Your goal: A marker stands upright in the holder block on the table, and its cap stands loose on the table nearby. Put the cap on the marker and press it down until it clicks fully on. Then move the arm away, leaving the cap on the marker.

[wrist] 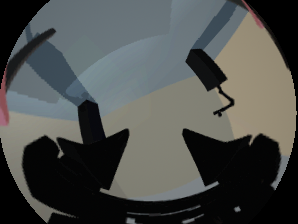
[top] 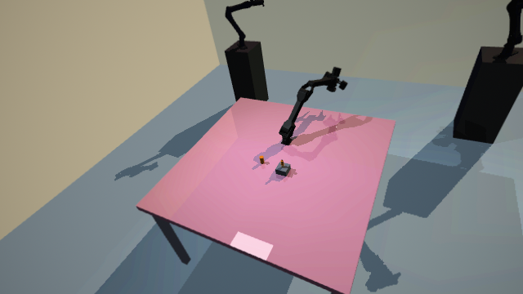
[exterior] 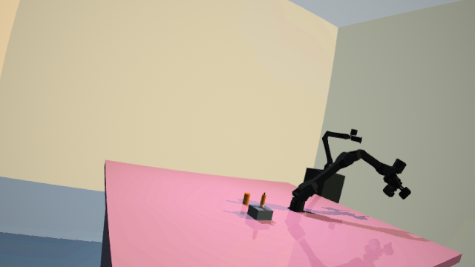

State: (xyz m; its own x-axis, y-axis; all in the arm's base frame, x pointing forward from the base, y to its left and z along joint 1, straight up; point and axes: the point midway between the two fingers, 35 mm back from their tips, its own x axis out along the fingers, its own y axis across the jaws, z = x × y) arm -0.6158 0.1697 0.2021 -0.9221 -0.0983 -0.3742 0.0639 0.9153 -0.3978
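Orange and upright beside the holder block [top: 283,169] [exterior: 260,213], the cap [top: 261,160] [exterior: 246,199] awaits us, so we should swing our empty, wide-spread gripper [top: 340,80] [exterior: 397,190] [wrist: 156,132] back, centre it overhead and descend straight before squeezing.

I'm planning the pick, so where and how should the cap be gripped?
Probably around its upper sides, coming from straight above with open fingers: the cap stands upright, a narrow cylinder. Keeping the fingers off the side facing the holder block seems wise, as that stands close.
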